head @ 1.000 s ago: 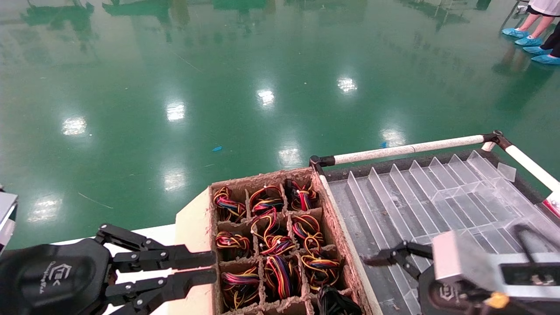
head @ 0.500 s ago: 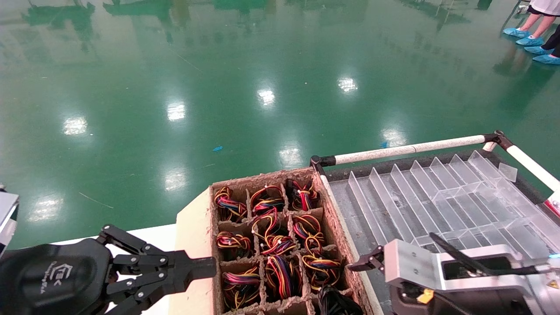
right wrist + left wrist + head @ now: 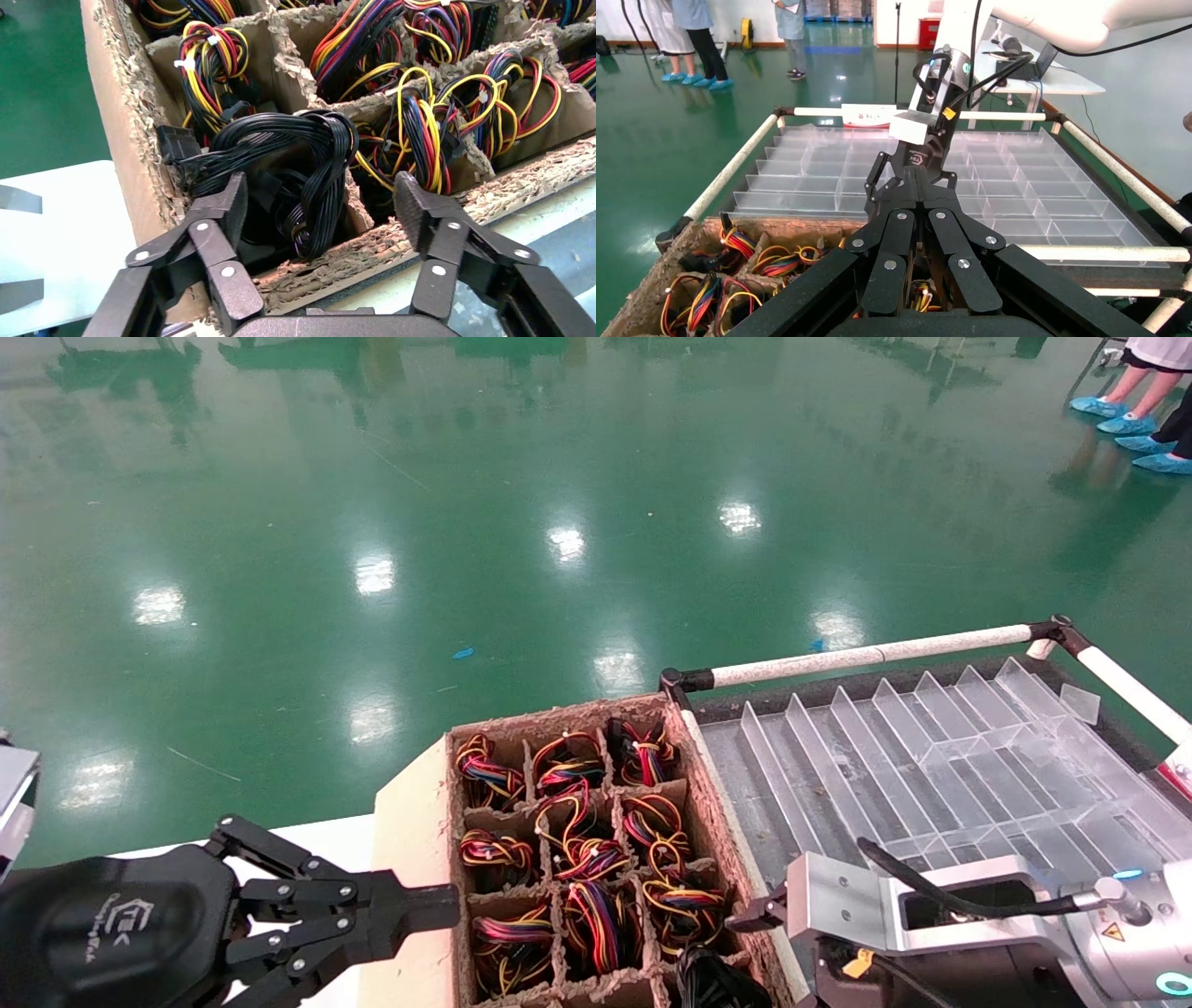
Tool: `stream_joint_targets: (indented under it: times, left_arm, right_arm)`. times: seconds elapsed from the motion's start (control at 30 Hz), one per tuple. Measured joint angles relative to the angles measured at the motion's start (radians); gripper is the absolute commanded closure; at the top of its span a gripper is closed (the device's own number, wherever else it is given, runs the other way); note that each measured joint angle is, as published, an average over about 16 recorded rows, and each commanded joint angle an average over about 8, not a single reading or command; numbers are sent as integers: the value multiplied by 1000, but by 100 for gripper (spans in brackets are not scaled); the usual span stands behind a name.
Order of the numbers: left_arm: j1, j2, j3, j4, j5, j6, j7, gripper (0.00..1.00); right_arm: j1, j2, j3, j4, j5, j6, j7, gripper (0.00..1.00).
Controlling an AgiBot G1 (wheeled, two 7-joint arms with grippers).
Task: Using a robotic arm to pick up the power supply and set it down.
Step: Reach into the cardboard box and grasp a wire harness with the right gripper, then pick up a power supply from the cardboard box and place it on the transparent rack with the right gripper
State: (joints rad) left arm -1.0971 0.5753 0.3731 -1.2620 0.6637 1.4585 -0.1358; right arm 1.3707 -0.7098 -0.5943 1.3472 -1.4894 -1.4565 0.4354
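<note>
Wrist hardware of the right arm, a silver-grey bracket box [image 3: 838, 901] and white wrist with cyan light, sits low beside the brown pulp-cardboard divider tray [image 3: 712, 803], on the side toward the clear plastic compartment organiser [image 3: 931, 756]. The right gripper [image 3: 320, 203], a black two-finger linkage, is tilted down at the tray's near corner cell with its jaws spread wide. Only one fingertip of it pokes out in the head view, at the tray's edge.

The right wrist view shows what the head view barely catches: a thick looped bundle of black cables [image 3: 295, 168] fills that corner cell, lying between the open fingers [image 3: 228, 203], one finger close against the bundle and the other over the neighbouring cell of red, yellow and blue wire coils [image 3: 422, 119]. The power supply's grey box itself is hidden; only its cable bundle [image 3: 712, 980] shows, down in the tray.

The left gripper [image 3: 438, 910], black with a white logo, hangs level at the tray's opposite side, fingers pressed together on nothing. Its wrist view looks across the tray to the right arm.
</note>
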Motion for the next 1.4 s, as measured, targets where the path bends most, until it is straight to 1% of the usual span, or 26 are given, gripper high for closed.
stream_joint_targets:
  times: [0.33, 0.4, 0.53, 0.73, 0.9, 0.93, 1.0, 1.07, 1.4]
  left_arm:
    - [0, 0, 0, 0, 0, 0, 0, 100]
    - [0, 0, 0, 0, 0, 0, 0, 98]
    - [0, 0, 0, 0, 0, 0, 0, 84]
    - [0, 0, 0, 0, 0, 0, 0, 55]
    - [0, 0, 0, 0, 0, 0, 0, 18]
    - [0, 0, 0, 0, 0, 0, 0, 12]
    - [0, 0, 0, 0, 0, 0, 0, 3]
    - [0, 0, 0, 0, 0, 0, 0, 0]
    - [0, 0, 0, 0, 0, 0, 0, 0]
  right_arm:
    - [15, -15, -22, 0, -43, -4, 11, 100]
    - [18, -17, -26, 0, -49, -6, 14, 100]
    - [23, -19, -31, 0, -57, -8, 17, 100]
    - [29, -19, -35, 1, -61, -13, 20, 100]
    - [35, -15, -31, 1, -50, -14, 19, 100]
    - [37, -14, -29, 1, -47, -14, 18, 100]
    - [39, -10, -24, 2, -37, -12, 16, 100]
    - [42, -6, -16, 2, -24, -10, 12, 100]
    - [68, 23, 48, 2, 84, 2, -27, 100]
